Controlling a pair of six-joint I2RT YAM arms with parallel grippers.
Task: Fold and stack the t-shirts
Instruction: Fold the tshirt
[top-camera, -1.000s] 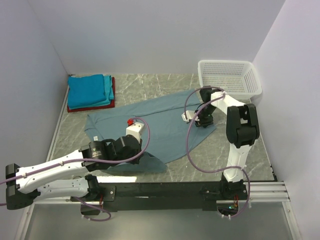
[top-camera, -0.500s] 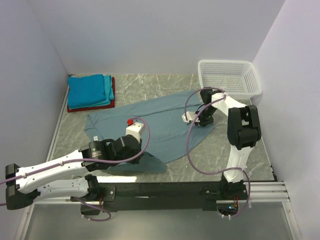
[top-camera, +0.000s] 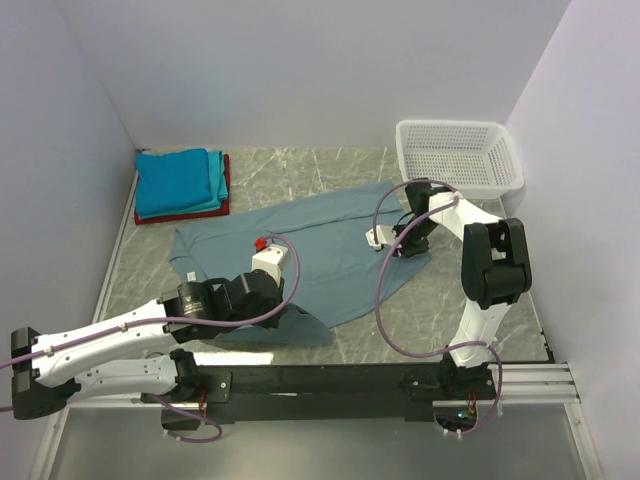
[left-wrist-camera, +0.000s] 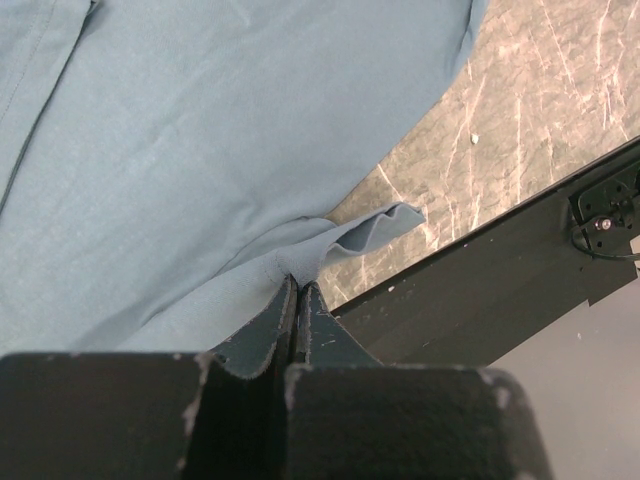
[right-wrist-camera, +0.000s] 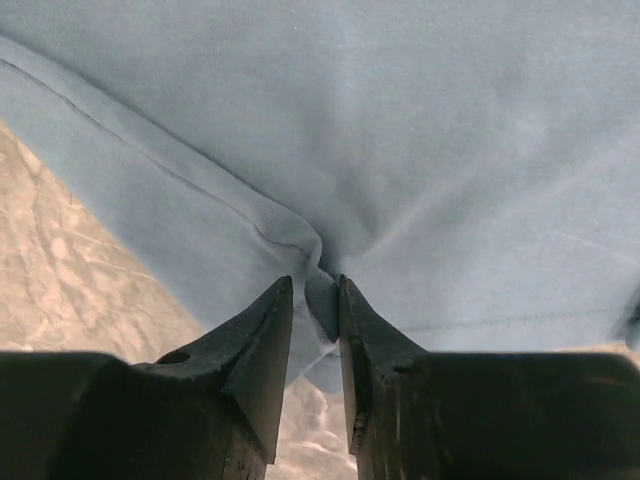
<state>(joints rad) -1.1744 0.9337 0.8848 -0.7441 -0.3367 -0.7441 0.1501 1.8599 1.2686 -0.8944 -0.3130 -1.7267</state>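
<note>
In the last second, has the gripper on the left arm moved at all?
No. The left gripper sits at the same spot relative to the black rail, shut on the near corner of the grey-blue t-shirt.

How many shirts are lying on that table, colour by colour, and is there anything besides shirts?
Grey-blue t-shirt, spread out: 1
Bright blue t-shirt, folded: 1
Teal t-shirt, folded: 1
Red t-shirt, folded: 1
White mesh basket: 1
Total: 4 shirts and 1 basket, 5 things.
</note>
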